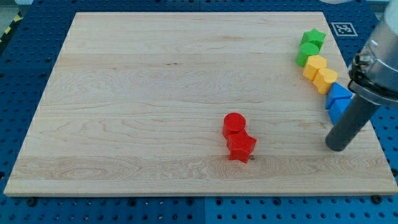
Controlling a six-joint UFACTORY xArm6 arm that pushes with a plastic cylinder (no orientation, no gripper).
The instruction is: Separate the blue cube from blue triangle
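The blue triangle (339, 92) and the blue cube (337, 110) lie touching each other near the board's right edge, the triangle above the cube in the view. The rod comes down from the upper right and partly covers the cube's right side. My tip (336, 147) rests on the board just below the blue cube, a short gap from it.
Above the blue pair runs a line of touching blocks: two yellow blocks (325, 79) (314, 65), a green block (306, 53) and a green star (314, 37). A red cylinder (234, 123) and a red star (241, 147) sit together at the lower middle of the wooden board (155, 93).
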